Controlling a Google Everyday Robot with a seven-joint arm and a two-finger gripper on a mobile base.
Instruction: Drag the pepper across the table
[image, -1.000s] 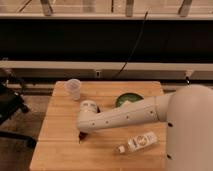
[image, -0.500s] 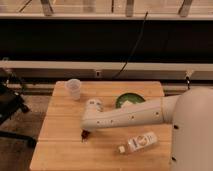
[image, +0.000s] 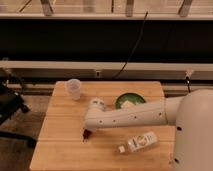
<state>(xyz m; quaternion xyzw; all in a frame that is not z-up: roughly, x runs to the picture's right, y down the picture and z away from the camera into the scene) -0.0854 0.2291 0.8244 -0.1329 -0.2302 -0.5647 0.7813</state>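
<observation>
Low at table (image: 60, 145) left-centre, gripper (image: 87, 132) closed, touching pepper (image: 86, 134).

Single camera view, high to the arm's side, looking down and forward over the table (image: 65, 150). Gripper (image: 87, 132) sits near, left of centre; window wall beyond it.

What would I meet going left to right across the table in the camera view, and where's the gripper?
Clear plastic cup → gripper, shut at the pepper, low on the table → green plate, with the lying bottle nearer the front edge.
</observation>
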